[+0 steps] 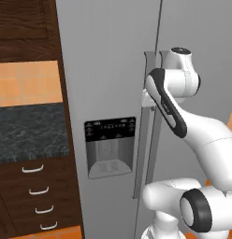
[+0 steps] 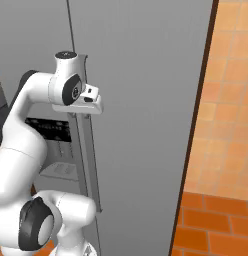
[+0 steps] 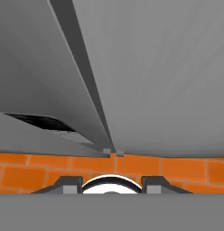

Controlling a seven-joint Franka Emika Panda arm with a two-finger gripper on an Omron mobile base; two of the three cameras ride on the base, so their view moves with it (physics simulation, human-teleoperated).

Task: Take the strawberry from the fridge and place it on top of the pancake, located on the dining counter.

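Note:
The grey steel fridge (image 1: 108,70) (image 2: 146,100) stands close in front of me with both doors closed. Its black-panelled water dispenser (image 1: 110,147) is on the left door. My hand (image 1: 148,99) (image 2: 91,102) sits against the long vertical handles (image 1: 139,158) (image 2: 88,160) by the door seam, at upper handle height. Looking down the door faces (image 3: 168,67), the hand view shows my gripper (image 3: 111,182) with its two tips a little apart. Whether they clamp a handle is hidden. The strawberry, the pancake and the dining counter are out of view.
Left of the fridge are a dark wood cabinet with several drawers (image 1: 38,191) and a black speckled worktop (image 1: 29,133). An orange tiled wall (image 2: 226,125) borders the fridge's right side. Orange brick flooring (image 3: 177,169) lies below.

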